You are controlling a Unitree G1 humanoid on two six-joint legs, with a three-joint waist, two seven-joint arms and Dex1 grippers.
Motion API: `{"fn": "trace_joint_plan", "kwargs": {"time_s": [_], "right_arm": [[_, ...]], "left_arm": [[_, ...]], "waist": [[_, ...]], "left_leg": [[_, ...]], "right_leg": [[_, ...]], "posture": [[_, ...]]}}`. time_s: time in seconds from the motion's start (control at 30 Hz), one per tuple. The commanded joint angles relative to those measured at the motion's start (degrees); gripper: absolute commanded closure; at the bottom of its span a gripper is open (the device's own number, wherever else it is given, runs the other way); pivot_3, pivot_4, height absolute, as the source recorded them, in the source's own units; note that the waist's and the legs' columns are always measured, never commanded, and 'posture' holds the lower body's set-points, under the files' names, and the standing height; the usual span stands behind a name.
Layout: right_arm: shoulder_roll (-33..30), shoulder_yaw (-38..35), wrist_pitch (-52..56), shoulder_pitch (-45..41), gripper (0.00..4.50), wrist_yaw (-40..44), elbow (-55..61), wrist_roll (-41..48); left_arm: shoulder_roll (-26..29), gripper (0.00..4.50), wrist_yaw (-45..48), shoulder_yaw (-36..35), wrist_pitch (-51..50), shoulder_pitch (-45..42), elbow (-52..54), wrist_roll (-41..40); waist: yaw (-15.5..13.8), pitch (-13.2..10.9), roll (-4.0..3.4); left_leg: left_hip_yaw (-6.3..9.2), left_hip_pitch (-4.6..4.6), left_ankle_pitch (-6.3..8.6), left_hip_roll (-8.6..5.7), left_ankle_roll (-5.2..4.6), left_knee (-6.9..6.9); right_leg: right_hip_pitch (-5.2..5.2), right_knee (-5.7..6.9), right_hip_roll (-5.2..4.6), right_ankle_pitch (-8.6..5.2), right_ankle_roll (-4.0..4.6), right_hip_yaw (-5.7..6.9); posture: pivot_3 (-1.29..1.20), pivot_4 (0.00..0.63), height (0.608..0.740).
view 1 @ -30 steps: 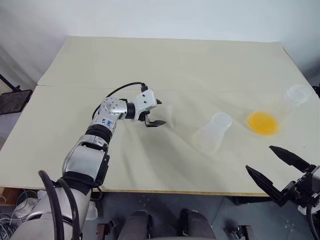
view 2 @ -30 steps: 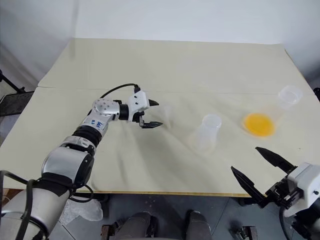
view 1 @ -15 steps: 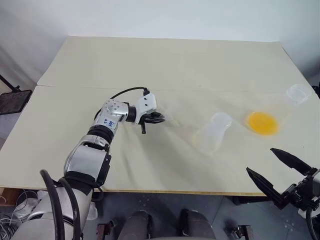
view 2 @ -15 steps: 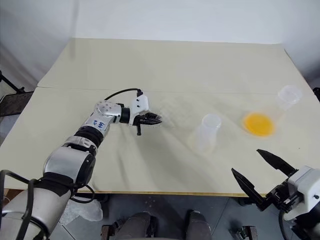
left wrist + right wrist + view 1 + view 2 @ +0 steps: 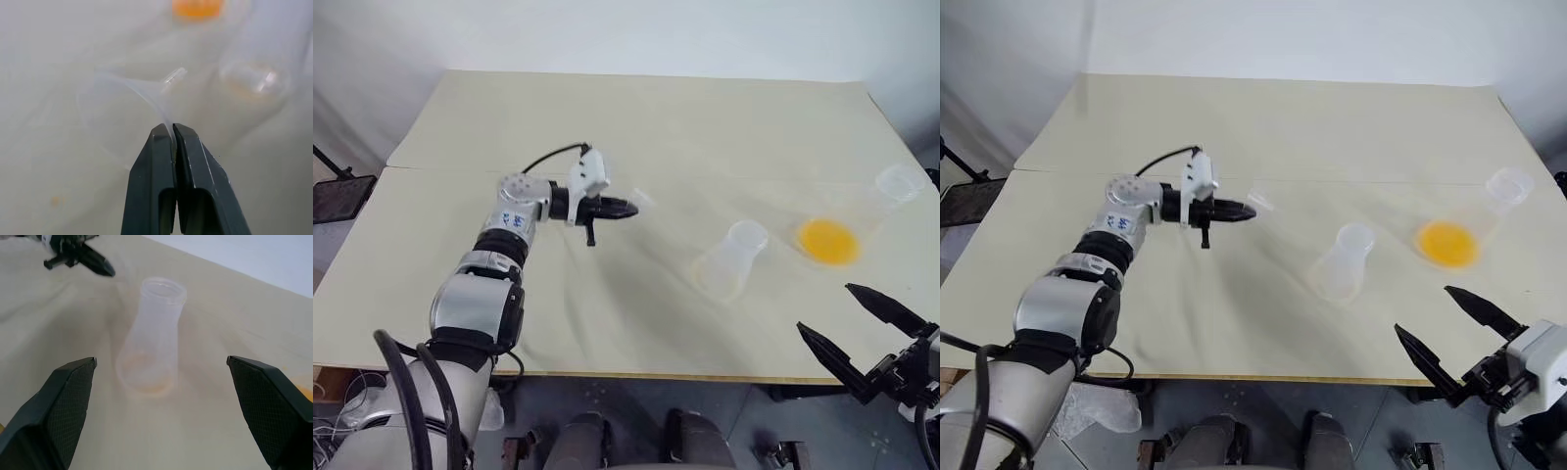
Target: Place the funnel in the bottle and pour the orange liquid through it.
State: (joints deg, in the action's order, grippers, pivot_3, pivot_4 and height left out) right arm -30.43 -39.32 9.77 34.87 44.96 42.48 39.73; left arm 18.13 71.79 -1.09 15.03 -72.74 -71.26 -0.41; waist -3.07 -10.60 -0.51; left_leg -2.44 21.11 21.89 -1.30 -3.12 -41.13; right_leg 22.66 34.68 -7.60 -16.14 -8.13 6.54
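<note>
A: Left gripper (image 5: 173, 128), where's the funnel (image 5: 124, 105)?
B: Right at the tips. Fingers (image 5: 151, 166) pressed together on the funnel's thin rim edge, the clear cone sticking out past them, spout pointing away toward the bottle (image 5: 728, 259). In the head view the funnel sits at the tip of the gripper, above the counter (image 5: 636, 127).
A: Any gap between the fingers?
B: None to speak of, just the plastic wall pinched in between.
A: Bottle?
B: Upright on the counter, mouth open, well apart from the funnel, toward the robot's right. Faint orange trace at its base in the right wrist view.
A: Orange liquid (image 5: 827, 241)?
B: In a clear flask standing upright just beyond the bottle on the right, its open mouth facing up.
A: Right gripper (image 5: 862, 334)?
B: At the near right edge of the counter, fingers (image 5: 63, 399) spread wide, holding nothing, touching nothing. Bottle is framed between them in the wrist view, well ahead.
</note>
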Motion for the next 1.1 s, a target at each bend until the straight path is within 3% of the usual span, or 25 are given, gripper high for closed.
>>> {"fn": "trace_joint_plan", "kwargs": {"time_s": [0.03, 0.2, 0.43, 0.73, 1.1], "right_arm": [[-0.46, -2.72, -0.85, 0.12, 0.0, -0.34, 0.87, 1.5], [-1.11, -3.6, -0.75, -0.74, 0.0, -0.27, 0.53, 2.22], [-2.5, -4.12, -0.58, -1.5, 0.0, 0.79, -0.07, 2.93], [-3.37, -3.73, -0.54, -2.72, 0.0, 1.35, -0.55, 2.86], [1.51, -1.28, -2.74, 0.17, 0.0, -0.27, 2.14, 0.36]], "left_arm": [[0.17, 4.44, 5.88, -3.61, -1.94, -3.9, 4.46, -5.85], [-0.88, 4.44, 11.3, -5.18, -3.38, -5.65, 8.78, -10.07], [-4.02, 4.44, 19.41, -2.03, 1.3, -6.61, 13.5, -10.79], [-7.17, 4.44, 20.71, 6.63, 13.24, -9.7, 11.29, -9.75], [-8.51, 4.44, 20.71, 17.35, 24.07, -12.44, 8.06, -10.66]], "waist": [[0.08, 0.0, 0.0], [0.26, 0.0, -0.01], [0.0, 0.0, 0.0], [-0.1, -0.01, 0.01], [-0.01, -0.01, 0.01]], "left_leg": [[0.0, 0.01, 0.0, 0.01, 0.0, 0.0], [-0.02, -0.04, 0.0, 0.02, 0.0, 0.02], [0.0, 0.01, 0.0, 0.0, -0.01, -0.02], [-0.01, 0.03, 0.0, -0.01, -0.04, -0.02], [-0.07, 0.04, 0.01, 0.01, -0.07, 0.01]], "right_leg": [[0.0, 0.0, 0.0, 0.0, 0.0, 0.0], [0.0, 0.02, 0.01, 0.0, 0.0, 0.0], [-0.01, -0.01, 0.0, 0.0, 0.0, -0.01], [-0.01, -0.06, 0.0, 0.0, 0.0, -0.01], [-0.01, -0.17, 0.02, 0.0, 0.0, -0.02]], "posture": [[0.0, 0.15, 0.74], [0.0, 0.15, 0.74], [0.0, 0.15, 0.74], [0.0, 0.15, 0.74], [0.0, 0.15, 0.74]]}}
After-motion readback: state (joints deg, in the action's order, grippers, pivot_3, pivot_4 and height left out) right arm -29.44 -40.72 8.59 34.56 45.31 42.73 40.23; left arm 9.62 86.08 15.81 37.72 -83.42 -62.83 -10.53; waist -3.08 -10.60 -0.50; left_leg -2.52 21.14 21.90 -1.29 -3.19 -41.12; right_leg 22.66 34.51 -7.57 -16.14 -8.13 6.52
